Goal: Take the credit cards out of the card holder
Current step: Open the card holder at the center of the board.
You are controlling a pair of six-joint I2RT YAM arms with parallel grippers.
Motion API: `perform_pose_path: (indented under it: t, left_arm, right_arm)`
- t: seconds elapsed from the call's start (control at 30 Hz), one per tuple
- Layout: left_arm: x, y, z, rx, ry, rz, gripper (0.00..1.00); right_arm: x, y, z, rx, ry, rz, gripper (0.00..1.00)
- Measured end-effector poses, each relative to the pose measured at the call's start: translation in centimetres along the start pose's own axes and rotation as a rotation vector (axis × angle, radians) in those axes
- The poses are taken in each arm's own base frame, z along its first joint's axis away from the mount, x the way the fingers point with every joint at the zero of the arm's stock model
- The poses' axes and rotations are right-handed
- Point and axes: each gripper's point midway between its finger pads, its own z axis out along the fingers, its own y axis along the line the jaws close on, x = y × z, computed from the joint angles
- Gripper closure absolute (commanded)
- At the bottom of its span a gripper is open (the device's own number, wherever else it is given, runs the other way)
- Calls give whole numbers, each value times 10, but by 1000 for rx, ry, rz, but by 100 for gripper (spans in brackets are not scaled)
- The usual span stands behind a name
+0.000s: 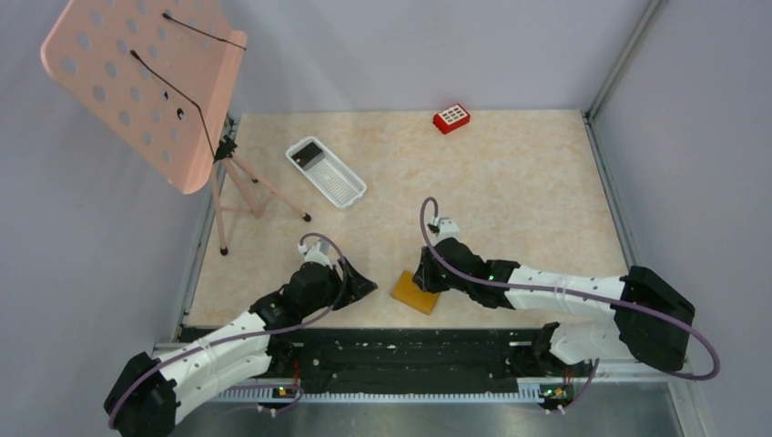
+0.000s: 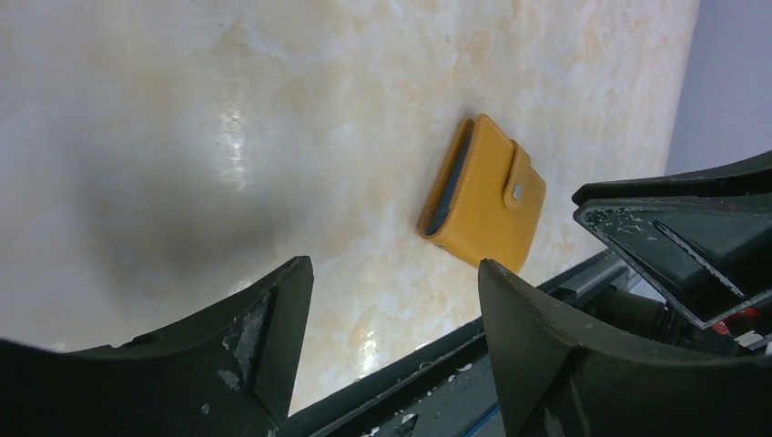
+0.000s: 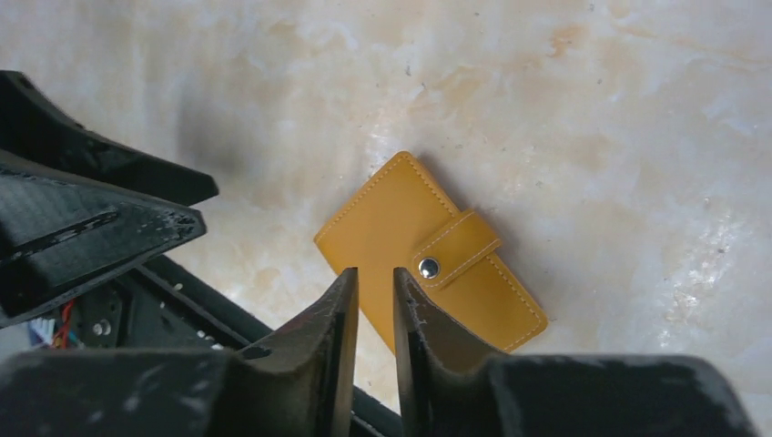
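Clearly shut, the card holder (image 3: 428, 250) is a small mustard-tan folder with pale stitching round its rim, and a short strap is fastened across its cover by a round metal stud. In the left wrist view a strip of bluish-dark inner leaves shows along its open side. It lies flat on the pale marbled tabletop (image 1: 510, 182), close to the black rail at the near edge. The right end effector (image 3: 375, 278) hangs right over the holder, its tips just at one long edge. The two fingers are almost pressed together, with only a thin slit between them and nothing in it. They do not touch the cover. The left end effector (image 2: 396, 309) stands a little to the left of the holder, apart from it, with its fingers spread wide and the holder seen beyond the gap. The right arm stretches low along the near edge from its base, well to the right of the holder, and its wrist bends down over the folder. The left arm slants up from its base, left and nearer than the holder, pointing toward it. Farther off and to the left of the holder sits a white mesh tray (image 1: 341, 187) with a dark credit card (image 1: 309, 152) lying flat in its far end. Beyond that stands a pink perforated music stand (image 1: 146, 82), and a small red block (image 1: 451, 117) rests at the far edge.
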Motion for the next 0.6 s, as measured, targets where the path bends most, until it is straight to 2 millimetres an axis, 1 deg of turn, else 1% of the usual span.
perform_pose_path:
  t: [0.07,0.17,0.4,0.5,0.6]
  left_arm:
    - [-3,9,-3,-38,-21,2,28]
    - [-8,14,-8,-61,-59,4,28]
    - [-20,14,-20,-59,-132,-5,29]
    - [-21,17,-21,-71,-139,-9,29]
    - [-20,21,-21,-86,-135,-14,29]
  right_arm:
    - [3,-4,4,43,29,-68,71]
    - [5,-7,8,89,52,-146,69]
    - [7,-9,19,144,94,-332,63]
    - [8,-13,21,153,108,-406,61]
    - [12,-21,24,173,130,-458,61]
